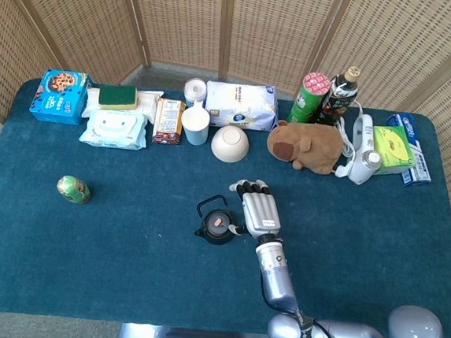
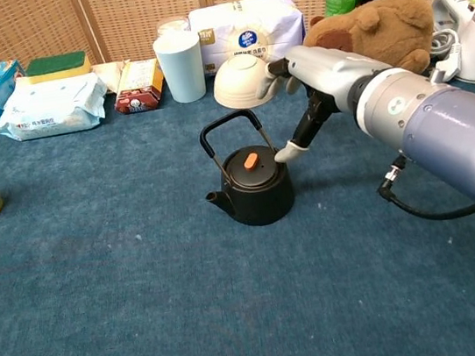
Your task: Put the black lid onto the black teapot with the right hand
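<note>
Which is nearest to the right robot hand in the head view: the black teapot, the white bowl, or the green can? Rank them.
From the right robot hand:
1. Black teapot, just to its left.
2. White bowl, behind it in the back row.
3. Green can, far left.

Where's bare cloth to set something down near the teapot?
Bare: the front strip before the teapot, the stretch between it and the small jar, and right of the right hand. Crowded: back row, cookie box to tissue packs.
</note>
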Available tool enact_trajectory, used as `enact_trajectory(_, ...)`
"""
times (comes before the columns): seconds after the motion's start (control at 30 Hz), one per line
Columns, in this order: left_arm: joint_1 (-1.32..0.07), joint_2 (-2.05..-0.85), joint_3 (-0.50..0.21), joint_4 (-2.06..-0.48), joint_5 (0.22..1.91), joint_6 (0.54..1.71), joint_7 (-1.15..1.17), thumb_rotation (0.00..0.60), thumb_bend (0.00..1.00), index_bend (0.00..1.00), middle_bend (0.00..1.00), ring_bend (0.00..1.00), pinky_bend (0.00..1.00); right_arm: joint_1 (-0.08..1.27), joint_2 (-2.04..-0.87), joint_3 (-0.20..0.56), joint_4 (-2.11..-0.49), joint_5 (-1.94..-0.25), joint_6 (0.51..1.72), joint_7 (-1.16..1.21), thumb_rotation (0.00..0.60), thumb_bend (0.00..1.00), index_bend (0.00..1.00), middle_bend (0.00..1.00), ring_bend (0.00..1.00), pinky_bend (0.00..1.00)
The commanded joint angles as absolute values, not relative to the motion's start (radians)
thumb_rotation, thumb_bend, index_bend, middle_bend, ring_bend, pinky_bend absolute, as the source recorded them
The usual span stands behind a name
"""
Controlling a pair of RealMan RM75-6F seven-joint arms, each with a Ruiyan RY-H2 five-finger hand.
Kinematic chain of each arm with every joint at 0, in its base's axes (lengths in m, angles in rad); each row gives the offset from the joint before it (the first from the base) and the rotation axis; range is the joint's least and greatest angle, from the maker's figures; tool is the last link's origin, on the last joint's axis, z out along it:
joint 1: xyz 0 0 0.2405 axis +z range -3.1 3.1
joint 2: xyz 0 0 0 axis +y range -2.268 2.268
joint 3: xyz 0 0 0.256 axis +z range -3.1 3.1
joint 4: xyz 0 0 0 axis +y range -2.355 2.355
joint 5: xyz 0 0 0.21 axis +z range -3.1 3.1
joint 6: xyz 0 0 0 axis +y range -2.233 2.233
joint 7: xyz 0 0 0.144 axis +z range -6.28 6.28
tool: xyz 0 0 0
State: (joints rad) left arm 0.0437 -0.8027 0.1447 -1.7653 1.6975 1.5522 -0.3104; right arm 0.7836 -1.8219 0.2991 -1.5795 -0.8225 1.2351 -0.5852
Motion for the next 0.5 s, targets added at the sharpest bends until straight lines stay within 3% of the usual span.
enact_trajectory(0.03,0.043,-0.803,0.145,-1.766,1.698,1.550,-0.308,0.600,0.08,0.00,0.00,0.00,0.10,0.783,-1.820,0.304,-1.585,-0.829,1.239,-0.587,0.600,0.14,0.24,0.22,0.21,0.11)
enact_trajectory(0.5,0.041,-0.803,0.143,-1.768,1.693,1.545,-0.306,0.600,0.08,0.00,0.00,0.00,0.10,0.807,-1.861,0.349,-1.521,-0.814,1.224,-0.585,0.600,0.14,0.24,0.22,0.21,0.11)
